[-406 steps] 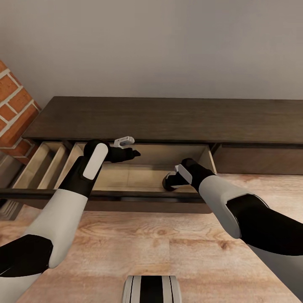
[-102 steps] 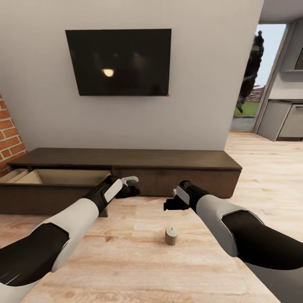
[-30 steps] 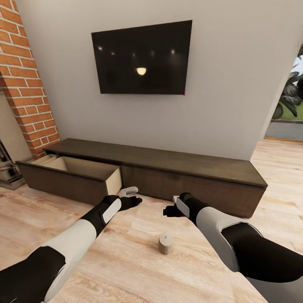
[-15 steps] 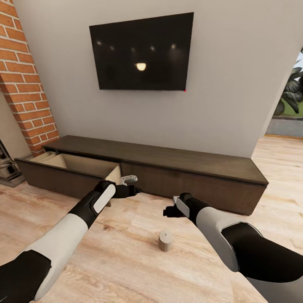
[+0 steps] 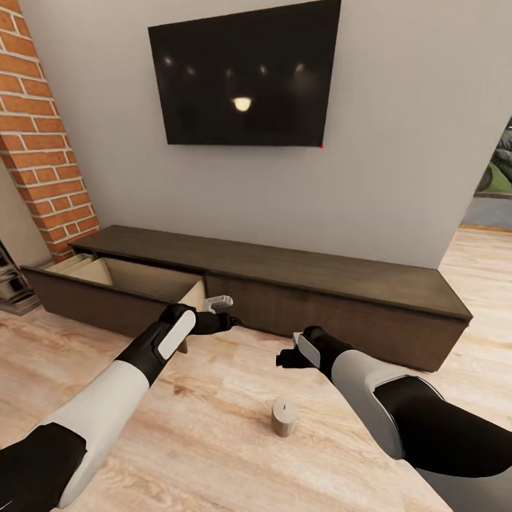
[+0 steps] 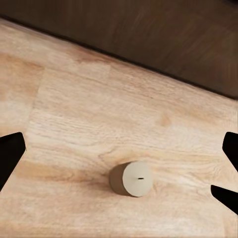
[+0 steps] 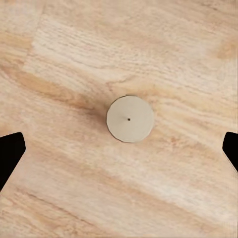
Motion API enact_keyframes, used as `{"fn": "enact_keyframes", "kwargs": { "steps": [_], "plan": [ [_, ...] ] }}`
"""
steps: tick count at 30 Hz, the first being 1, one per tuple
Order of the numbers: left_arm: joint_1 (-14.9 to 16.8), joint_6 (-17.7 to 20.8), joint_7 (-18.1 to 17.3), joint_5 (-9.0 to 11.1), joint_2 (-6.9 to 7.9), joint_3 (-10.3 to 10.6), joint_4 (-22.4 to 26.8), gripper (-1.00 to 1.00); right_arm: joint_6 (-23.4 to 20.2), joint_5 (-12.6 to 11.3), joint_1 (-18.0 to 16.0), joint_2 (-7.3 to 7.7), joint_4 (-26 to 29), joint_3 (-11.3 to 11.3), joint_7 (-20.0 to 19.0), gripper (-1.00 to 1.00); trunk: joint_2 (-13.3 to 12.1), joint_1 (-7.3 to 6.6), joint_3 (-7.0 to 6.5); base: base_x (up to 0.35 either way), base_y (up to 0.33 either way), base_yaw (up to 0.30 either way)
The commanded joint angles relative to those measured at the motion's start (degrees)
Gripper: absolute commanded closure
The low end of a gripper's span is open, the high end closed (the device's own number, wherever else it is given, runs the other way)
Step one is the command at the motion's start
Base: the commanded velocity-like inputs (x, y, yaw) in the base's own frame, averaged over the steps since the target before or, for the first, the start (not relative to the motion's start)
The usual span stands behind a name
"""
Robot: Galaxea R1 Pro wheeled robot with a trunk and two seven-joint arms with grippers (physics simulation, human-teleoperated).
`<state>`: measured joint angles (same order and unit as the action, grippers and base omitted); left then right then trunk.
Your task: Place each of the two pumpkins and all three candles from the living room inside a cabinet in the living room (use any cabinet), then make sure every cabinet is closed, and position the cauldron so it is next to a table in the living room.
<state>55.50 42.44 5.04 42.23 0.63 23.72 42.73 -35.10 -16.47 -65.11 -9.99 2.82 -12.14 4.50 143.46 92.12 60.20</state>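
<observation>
A candle (image 5: 284,417) stands upright on the wooden floor (image 5: 213,441) nearest the robot, between the two arms and a little toward the right one. The right gripper (image 5: 286,358) hangs above it with its fingers spread wide and nothing between them; from the right wrist the candle (image 7: 130,119) shows as a pale round top with a dark wick dot, straight below the open fingers. The left gripper (image 5: 226,313) is held farther forward, near the corner of the open drawer (image 5: 135,281); it too is spread and empty, and its wrist camera catches the candle (image 6: 131,178) on the boards with the dark cabinet (image 6: 148,39) front beyond.

Compared with half a second ago, the whole scene has slid slightly: the candle sits a touch lower, the television (image 5: 245,75) higher and larger, so the camera has shifted. The arms keep almost the same pose.

Behind, the long cabinet (image 5: 320,299) runs along the wall, its left drawer pulled out. A brick column (image 5: 39,135) rises at the left.
</observation>
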Motion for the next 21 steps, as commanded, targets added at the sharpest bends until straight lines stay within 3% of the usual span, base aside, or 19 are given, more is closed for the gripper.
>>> {"fn": "enact_keyframes", "kwargs": {
  "steps": [1, 9, 21],
  "plan": [
    [0.04, 0.09, 0.52, 0.62, 0.07, 0.24, 0.13, -1.00, -0.38, -0.60, -0.01, -0.01, 0.10, -0.34, 0.46, -1.00, 0.02, 0.02, 0.15, 0.317, 0.000, 0.072],
    [0.04, 0.10, 0.50, 0.62, 0.07, 0.21, 0.62, -1.00, -6.31, -0.58, -0.01, -0.01, 0.13, -0.34, 0.65, -1.00, 0.02, 0.02, 0.88, 0.124, 0.000, 0.076],
    [0.04, 0.10, 0.45, 0.73, -0.11, 0.49, 0.93, -1.00, -7.69, -0.58, 0.03, -0.01, -0.38, -0.25, 0.42, -1.00, 0.02, 0.02, 1.53, 0.004, 0.000, 0.053]
  ]
}}
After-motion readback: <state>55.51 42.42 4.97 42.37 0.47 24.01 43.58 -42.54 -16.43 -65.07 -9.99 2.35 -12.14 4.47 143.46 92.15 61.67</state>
